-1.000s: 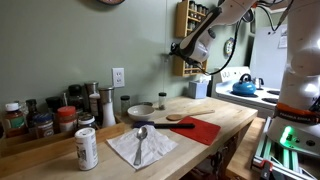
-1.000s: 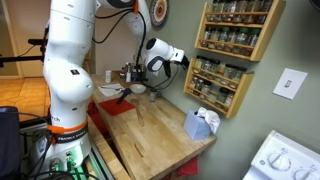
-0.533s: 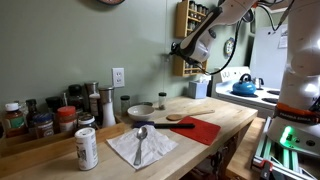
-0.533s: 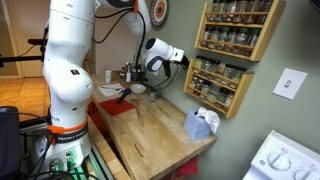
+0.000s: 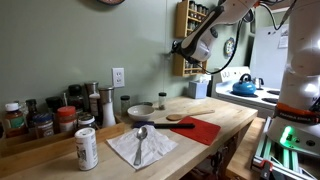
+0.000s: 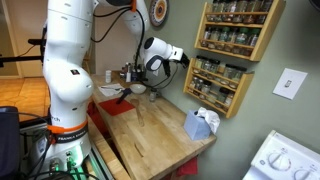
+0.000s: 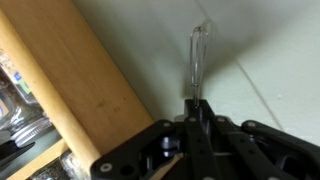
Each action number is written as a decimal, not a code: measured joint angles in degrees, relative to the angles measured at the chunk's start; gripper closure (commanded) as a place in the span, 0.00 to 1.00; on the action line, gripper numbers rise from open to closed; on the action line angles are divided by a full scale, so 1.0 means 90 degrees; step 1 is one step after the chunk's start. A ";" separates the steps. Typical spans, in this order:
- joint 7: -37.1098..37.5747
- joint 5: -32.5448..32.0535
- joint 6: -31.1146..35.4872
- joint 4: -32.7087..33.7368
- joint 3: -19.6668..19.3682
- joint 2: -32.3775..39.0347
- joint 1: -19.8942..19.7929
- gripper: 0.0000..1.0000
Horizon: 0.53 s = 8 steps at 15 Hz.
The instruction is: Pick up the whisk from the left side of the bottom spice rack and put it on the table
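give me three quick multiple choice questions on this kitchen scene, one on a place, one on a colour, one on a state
1. Where does the metal spoon lie?
A on the white napkin
B in a frying pan
C in a sink

2. What colour is the kettle?
A red
B blue
C white

3. How is the gripper?
A open, holding nothing
B shut on a cup
C shut on the whisk beside the bottom spice rack

Key: A, the spoon rests on the spread napkin; B, the kettle's body is plainly blue; C, the wrist view shows the fingers pinched on the slim whisk next to the wooden rack.
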 measured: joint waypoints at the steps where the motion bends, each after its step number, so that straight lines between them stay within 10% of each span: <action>1: 0.0001 -0.0021 -0.0038 -0.0028 0.0011 -0.0017 0.0013 0.98; 8: -0.0002 -0.0168 -0.0905 -0.0554 0.0173 -0.0533 0.0289 0.98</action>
